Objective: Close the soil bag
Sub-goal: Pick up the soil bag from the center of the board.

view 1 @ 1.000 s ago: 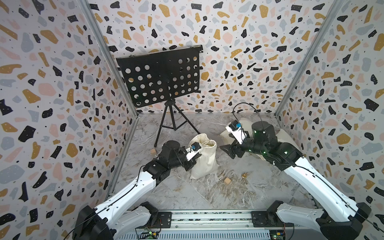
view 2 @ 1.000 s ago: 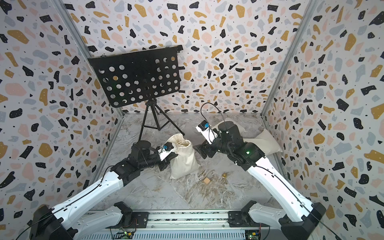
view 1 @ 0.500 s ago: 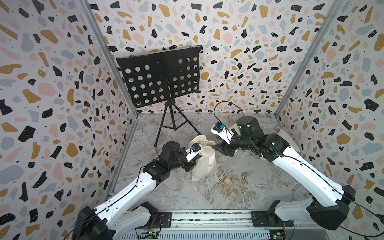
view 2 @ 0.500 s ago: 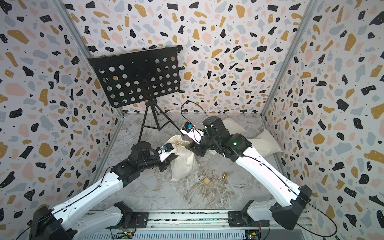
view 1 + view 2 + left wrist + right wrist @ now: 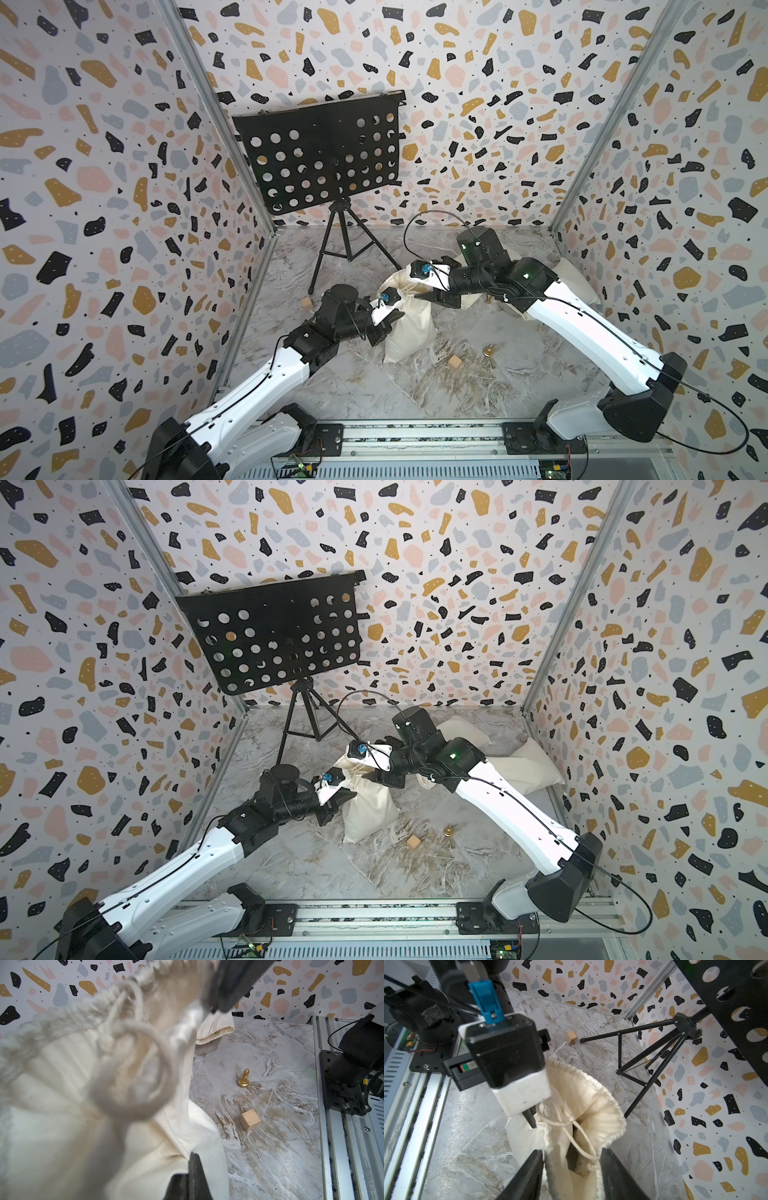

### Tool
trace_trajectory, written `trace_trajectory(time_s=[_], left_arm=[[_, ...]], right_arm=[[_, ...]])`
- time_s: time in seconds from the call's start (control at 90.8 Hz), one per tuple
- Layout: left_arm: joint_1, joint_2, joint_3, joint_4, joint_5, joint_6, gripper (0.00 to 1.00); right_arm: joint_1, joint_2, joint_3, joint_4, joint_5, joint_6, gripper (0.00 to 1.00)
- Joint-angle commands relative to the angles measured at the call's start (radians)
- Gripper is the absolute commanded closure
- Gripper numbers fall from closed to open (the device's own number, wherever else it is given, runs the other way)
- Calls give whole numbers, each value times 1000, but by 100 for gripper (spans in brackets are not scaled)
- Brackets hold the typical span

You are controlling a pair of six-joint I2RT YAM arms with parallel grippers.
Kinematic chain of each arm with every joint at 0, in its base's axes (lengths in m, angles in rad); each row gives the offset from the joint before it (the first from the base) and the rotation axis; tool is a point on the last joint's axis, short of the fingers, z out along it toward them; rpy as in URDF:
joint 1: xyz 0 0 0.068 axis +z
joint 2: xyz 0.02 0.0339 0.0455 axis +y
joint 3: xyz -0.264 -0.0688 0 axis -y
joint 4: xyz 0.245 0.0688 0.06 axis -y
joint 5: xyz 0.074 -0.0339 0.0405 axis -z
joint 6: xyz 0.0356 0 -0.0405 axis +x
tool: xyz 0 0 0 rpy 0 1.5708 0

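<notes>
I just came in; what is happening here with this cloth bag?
The two arms are working on closing the soil bag, which stands upright on the marble floor. The left gripper is shut on the fabric at the bag's side. The right gripper is open, its jaws astride the bag's top and the drawstring. The bag is not yet drawn shut.

Both arms reach inward toward each other, elbows bent. The left pincer [image 5: 395, 319] sits low and is clamped tight. The right pincer [image 5: 572, 1150] angles down from higher up, its jaws standing apart.
</notes>
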Motion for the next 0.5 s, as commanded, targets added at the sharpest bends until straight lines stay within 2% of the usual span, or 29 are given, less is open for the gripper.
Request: trace_trajectory(time_s=[0.0,0.165,0.319,0.374,0.484], left_arm=[[-8,-30,12,108,48,1,100],[-8,-30,17,105,52,3,100],[-7,-34,17,111,53,-1,100],[-7,-37,16,116,46,-5,100],[-7,-48,9,139,-28,-21,100]], right_arm=[[5,4,48,-33,-12,-76,49],[6,22,44,-21,4,-78,49],[9,33,45,-43,-40,-90,52],[11,38,41,-46,-38,-87,61],[11,36,30,-24,6,-65,90]])
